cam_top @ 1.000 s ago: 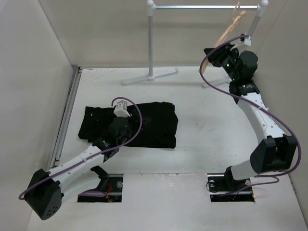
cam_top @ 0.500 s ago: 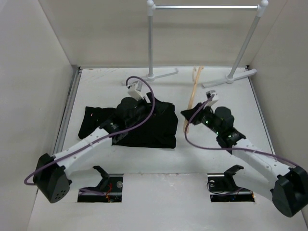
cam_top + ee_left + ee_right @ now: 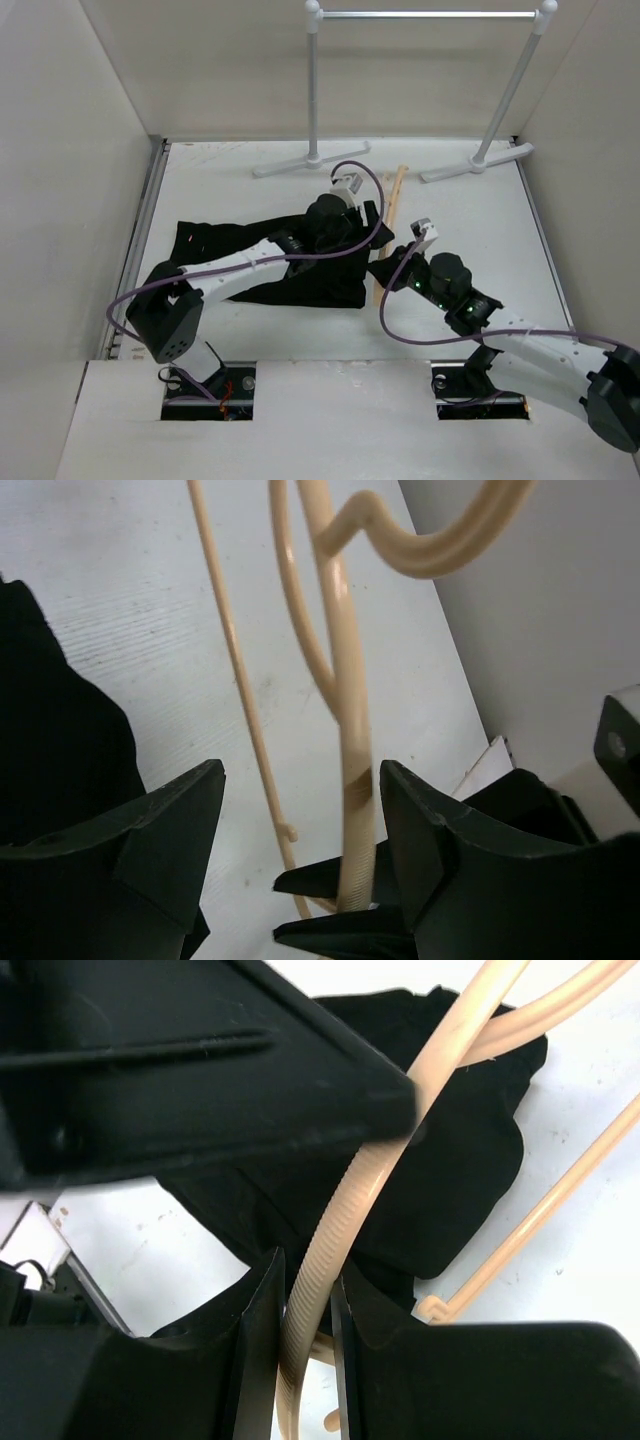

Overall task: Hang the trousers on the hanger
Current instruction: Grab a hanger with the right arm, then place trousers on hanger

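My left arm (image 3: 250, 262) lies low and long. It runs from its near-left base rightward and away, across the trousers (image 3: 320, 285), which lie spread flat on the table (image 3: 460, 210) left of centre. The wrist ends at the trousers' right edge. There my left jaws stand open with one arm of the hanger (image 3: 350, 710) passing between them, and in the wrist view neither of the fingers (image 3: 165, 830) touches it. My right arm (image 3: 540, 345) is low too, reaching from the near-right base leftward, its wrist just on the near side of the left one. My right jaws are closed tight on the hanger's ribbed arm, close to its near end. The hanger runs near to far just right of the trousers, its far end pointing toward the feet of the garment rail (image 3: 425, 14). Whether it rests on the table or is raised a little, I cannot tell.
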